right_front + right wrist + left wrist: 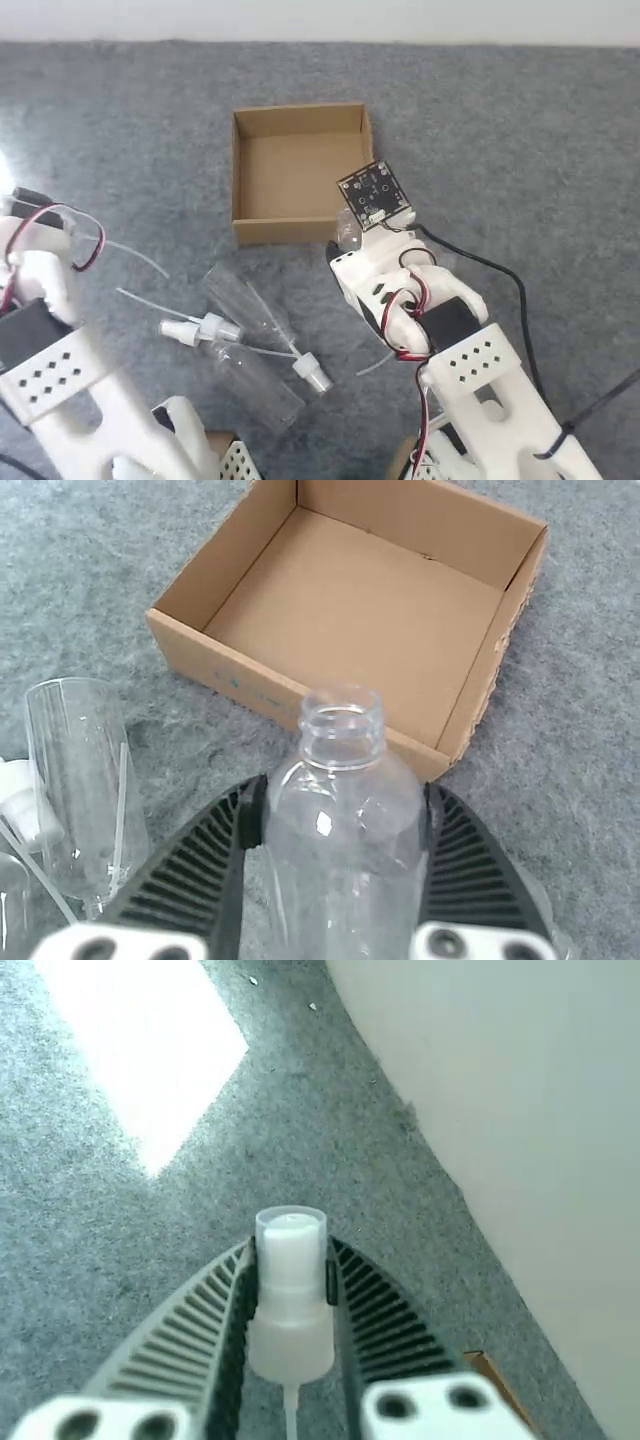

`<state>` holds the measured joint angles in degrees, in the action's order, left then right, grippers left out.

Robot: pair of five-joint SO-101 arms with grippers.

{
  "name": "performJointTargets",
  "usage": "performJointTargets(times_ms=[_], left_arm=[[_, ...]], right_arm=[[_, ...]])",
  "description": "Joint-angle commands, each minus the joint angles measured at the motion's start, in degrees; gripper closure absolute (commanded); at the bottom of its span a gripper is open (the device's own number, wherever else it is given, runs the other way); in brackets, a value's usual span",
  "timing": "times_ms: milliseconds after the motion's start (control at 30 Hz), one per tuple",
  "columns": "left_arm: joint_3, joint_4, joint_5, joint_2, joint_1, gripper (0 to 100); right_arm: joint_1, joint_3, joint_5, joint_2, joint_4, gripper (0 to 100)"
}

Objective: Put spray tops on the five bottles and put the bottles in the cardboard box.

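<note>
At the far left, the left gripper (290, 1250) has its fingers (190, 1345) closed on the body of a spray top (290, 1300), with the cap outward and the dip tube running back between them. It is probably held ready for mating. Right of it, loose bottles (245, 300) lie on their sides on the grey bench (500, 130) among loose spray tops (190, 330), awaiting their turn. Farther back stands the cardboard box (290, 230), its bare floor showing, so no bottle is packed yet. At its near right corner, the right gripper (340, 792) grips an open bottle (340, 860) around the shoulder. This leaves the uncapped neck clear, apparently so a top can go in.
</note>
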<state>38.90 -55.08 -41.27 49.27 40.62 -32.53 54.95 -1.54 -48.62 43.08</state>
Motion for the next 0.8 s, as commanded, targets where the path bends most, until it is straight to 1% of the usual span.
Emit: performJointTargets(times_ms=[0,267,467,633,700,767], left_arm=[[-0.40,1.85,-1.05,2.55,-0.18,99],[-0.48,5.45,-0.88,2.55,-0.79,99],[-0.48,5.54,-0.79,2.55,-6.59,99],[-0.84,5.98,-0.70,2.64,-9.41,99],[-0.84,6.51,0.97,2.64,-10.99,99],[-0.57,7.82,5.54,2.64,-12.48,99]], right_arm=[[0.66,-0.79,-0.97,-2.24,-1.36,86.8],[0.66,-0.70,-0.97,-2.24,-1.45,86.8],[0.66,-0.70,-0.97,-2.24,-1.45,86.8],[0.66,-0.70,-0.97,-2.24,-1.45,86.7],[0.66,-0.70,-0.97,-2.24,-1.45,86.7],[0.48,-0.70,-0.97,-2.24,-1.45,86.6]])
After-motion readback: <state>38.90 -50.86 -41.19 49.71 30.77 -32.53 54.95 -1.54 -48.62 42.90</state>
